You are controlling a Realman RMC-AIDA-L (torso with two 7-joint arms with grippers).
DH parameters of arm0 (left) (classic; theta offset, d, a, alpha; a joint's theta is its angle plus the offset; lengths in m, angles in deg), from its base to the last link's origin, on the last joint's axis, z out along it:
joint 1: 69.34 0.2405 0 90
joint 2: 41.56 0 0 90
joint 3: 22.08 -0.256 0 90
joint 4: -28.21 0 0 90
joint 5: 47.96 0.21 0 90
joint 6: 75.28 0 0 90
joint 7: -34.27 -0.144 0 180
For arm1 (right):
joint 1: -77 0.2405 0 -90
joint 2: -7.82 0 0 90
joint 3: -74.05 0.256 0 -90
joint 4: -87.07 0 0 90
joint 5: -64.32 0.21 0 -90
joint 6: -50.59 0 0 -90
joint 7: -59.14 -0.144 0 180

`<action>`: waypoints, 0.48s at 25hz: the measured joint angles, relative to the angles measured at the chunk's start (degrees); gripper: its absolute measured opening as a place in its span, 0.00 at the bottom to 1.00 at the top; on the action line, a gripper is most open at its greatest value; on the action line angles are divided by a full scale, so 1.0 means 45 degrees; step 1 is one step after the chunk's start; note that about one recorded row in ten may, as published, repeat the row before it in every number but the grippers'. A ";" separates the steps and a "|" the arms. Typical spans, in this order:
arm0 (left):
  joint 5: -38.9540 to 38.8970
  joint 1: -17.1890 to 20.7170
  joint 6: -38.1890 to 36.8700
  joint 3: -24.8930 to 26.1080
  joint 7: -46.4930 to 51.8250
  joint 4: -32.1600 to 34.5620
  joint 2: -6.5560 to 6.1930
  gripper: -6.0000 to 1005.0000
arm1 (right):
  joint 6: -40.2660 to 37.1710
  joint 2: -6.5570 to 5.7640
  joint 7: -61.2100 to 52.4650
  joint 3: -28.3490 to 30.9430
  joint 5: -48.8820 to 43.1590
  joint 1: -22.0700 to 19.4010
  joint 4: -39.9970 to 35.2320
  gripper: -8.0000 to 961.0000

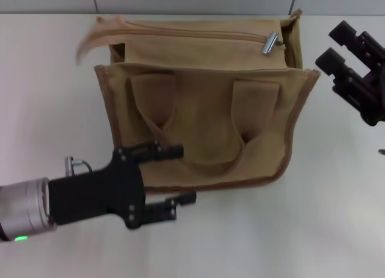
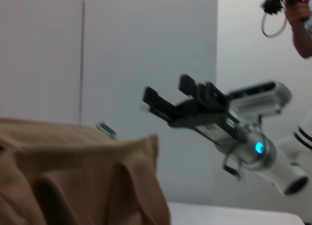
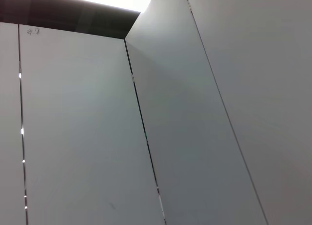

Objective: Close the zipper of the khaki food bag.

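Note:
The khaki food bag (image 1: 204, 109) lies in the middle of the white table, with its two strap handles and front pocket toward me. The zipper (image 1: 198, 32) runs along its far top side, and the silver pull tab (image 1: 272, 43) is at the right end. My left gripper (image 1: 180, 174) is open at the bag's near left edge, with one finger over the canvas and one just off it. My right gripper (image 1: 334, 46) is open, to the right of the bag's far right corner and apart from it. The left wrist view shows the bag (image 2: 73, 176), the tab (image 2: 106, 129) and the right gripper (image 2: 168, 96).
The white table (image 1: 337, 218) spreads around the bag, with a grey wall behind it. A person's hand (image 2: 297, 15) with a dark cable shows far off in the left wrist view. The right wrist view shows grey wall panels (image 3: 146, 137), a dark ceiling and a bright light.

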 joint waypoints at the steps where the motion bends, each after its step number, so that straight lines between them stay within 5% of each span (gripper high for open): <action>1: 0.0264 0.0016 -0.0001 0.0021 -0.0001 0.0062 -0.0010 0.72 | 0.0001 -0.0002 0.0002 -0.0129 -0.0001 0.0002 0.0001 0.70; 7: 0.0734 0.0010 0.0239 0.0278 -0.0006 0.0298 -0.0024 0.72 | 0.0060 -0.0077 0.0066 -0.2604 -0.0924 -0.0115 -0.0903 0.70; 12: 0.0741 -0.0049 0.0491 0.0357 -0.0005 0.0327 -0.0023 0.73 | 0.0205 -0.0058 0.1171 -0.3351 -0.2889 -0.0344 -0.1355 0.70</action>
